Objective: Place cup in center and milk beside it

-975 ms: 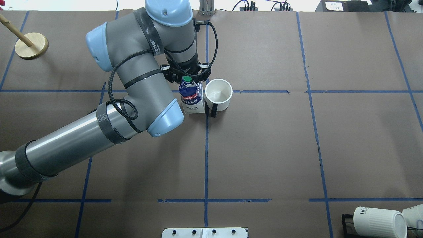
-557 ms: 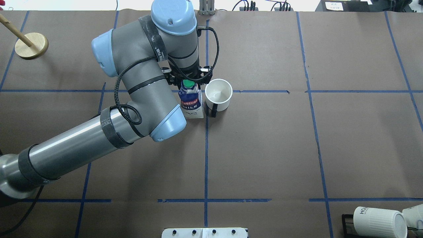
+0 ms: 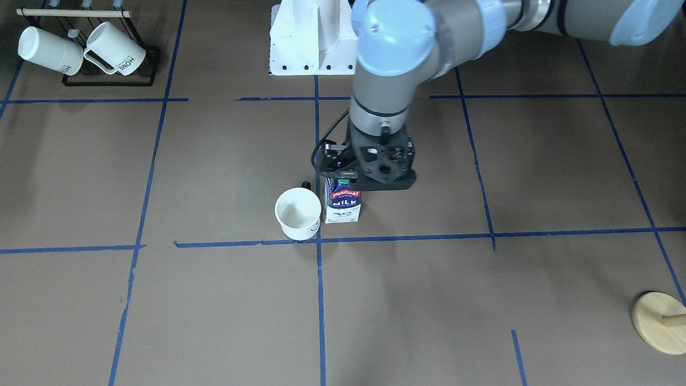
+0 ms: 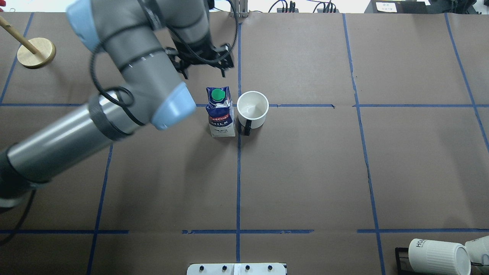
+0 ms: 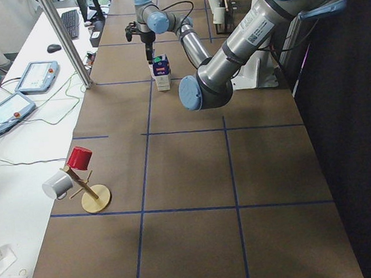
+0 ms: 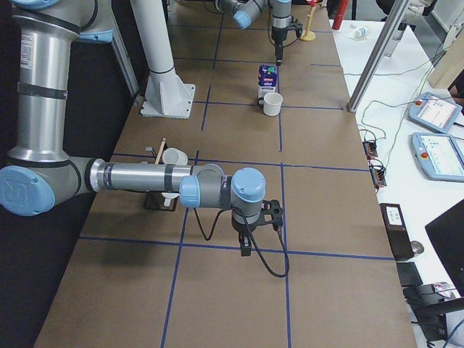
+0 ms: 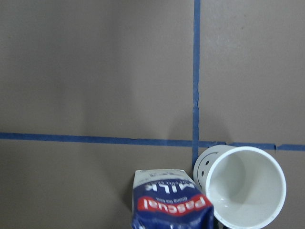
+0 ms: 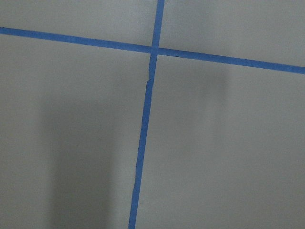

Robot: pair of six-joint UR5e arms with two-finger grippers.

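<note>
The cup (image 4: 252, 110) sits at the tape crossing (image 3: 319, 239), milk (image 4: 221, 114) upright just beside it, both free on the desk (image 4: 305, 172), so the left claw (image 4: 205, 72) hangs open and empty above, likely finished; whether the right claw (image 6: 246, 250) is open I cannot tell.

Blue tape crossing (image 8: 154, 49) on brown surface (image 8: 228, 143)

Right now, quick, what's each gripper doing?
Left gripper: open, empty, apart from the milk.
Right gripper: cannot tell, it shows only in the side view.
</note>
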